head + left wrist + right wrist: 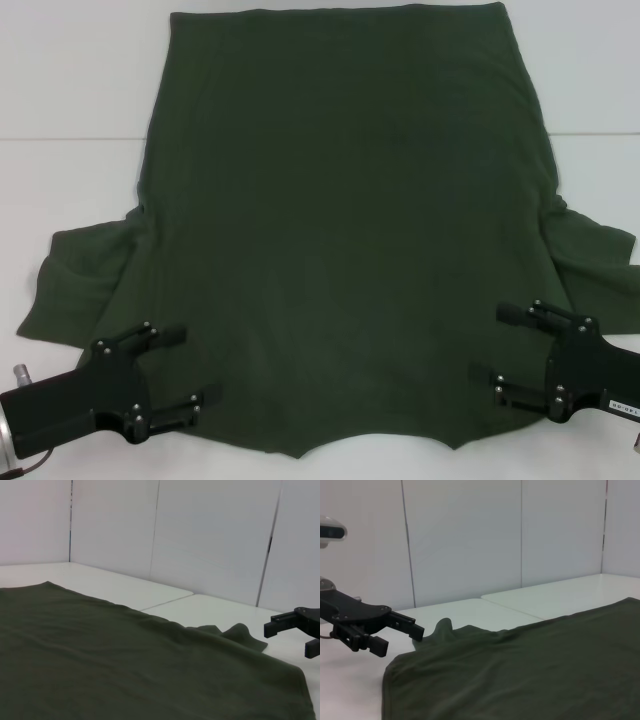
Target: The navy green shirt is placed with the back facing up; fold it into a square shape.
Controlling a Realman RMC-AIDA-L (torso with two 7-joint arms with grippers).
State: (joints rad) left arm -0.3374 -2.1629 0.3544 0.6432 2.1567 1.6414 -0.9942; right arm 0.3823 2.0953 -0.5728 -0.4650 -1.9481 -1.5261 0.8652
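The navy green shirt (340, 250) lies spread flat on the white table, plain side up, hem at the far side and neck edge near me. Its sleeves (80, 285) stick out left and right, a little rumpled. My left gripper (185, 370) is open at the near left shoulder of the shirt, fingers pointing inward over the cloth edge. Open as well, my right gripper (500, 350) mirrors it at the near right shoulder. The left wrist view shows the shirt (125, 665) and the right gripper (295, 630) beyond it. In the right wrist view the left gripper (395, 630) hovers beside the shirt (530, 670).
The white table (70, 90) has a seam (60, 139) running across it under the shirt. White panel walls (210, 535) close off the far sides. Bare table shows left and right of the shirt body.
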